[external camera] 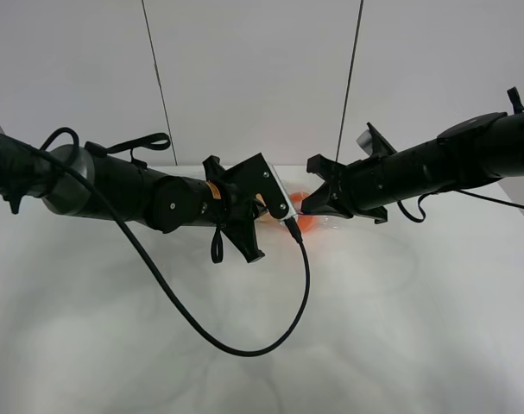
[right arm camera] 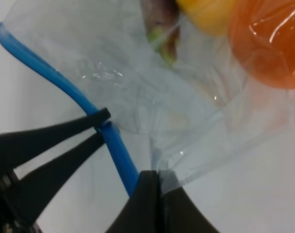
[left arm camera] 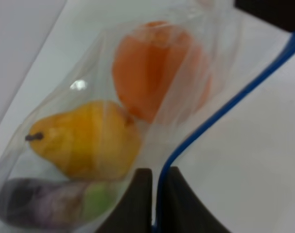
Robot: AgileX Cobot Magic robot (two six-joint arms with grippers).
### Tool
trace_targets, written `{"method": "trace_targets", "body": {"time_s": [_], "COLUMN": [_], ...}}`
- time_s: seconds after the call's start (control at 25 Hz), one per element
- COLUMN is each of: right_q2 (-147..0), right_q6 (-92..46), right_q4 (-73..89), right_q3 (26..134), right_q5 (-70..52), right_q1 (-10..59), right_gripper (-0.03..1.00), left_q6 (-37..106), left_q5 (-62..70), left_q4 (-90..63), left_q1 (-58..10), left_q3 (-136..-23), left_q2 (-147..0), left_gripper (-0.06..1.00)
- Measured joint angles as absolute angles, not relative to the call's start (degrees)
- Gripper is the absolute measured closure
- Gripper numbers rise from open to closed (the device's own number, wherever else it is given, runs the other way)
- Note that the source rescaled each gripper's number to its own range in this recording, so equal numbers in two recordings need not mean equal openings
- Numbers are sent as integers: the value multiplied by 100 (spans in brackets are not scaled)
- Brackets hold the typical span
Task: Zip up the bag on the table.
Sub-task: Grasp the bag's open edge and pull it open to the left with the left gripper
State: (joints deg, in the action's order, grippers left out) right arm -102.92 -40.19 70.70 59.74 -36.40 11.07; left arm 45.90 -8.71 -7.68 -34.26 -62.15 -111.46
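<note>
Clear plastic bag on table, far centre; the arms hide most of it from above. Left claw is pinched onto blue strip. Right claw is clamped on bag's edge. Inside are orange, yellow fruit and eggplant. Cable loops across table.

Left arm reaches in from the left of the high view and right arm from the right. Both are stretched nearly level, and their wrists meet near mid-frame.

Left gripper: fingers drawn together, pinching the blue zipper strip of the bag.

Right gripper: fingers likewise pressed together on the same strip.

From the right wrist camera I see the left fingers clamped across the strip, one tip on each side. They sit just beside the right pair without touching it.
</note>
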Motion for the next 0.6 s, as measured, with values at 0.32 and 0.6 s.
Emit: {"method": "trace_targets", "body": {"time_s": [0.32, 0.6], "right_q2": [-10292, -10292], "right_q6": [-4019, -4019], "right_q4": [7049, 7044], "right_q3": [5990, 5990], "right_q5": [-3628, -3628], "right_q1": [1118, 1118], "right_gripper": [97, 97], "left_q6": [4829, 4858], "left_q5": [-790, -709], "left_q4": [-768, -768], "left_q1": [-3157, -2836], "left_q3": [-6215, -6215], "left_q2": [-11146, -11146], "left_gripper": [94, 94]}}
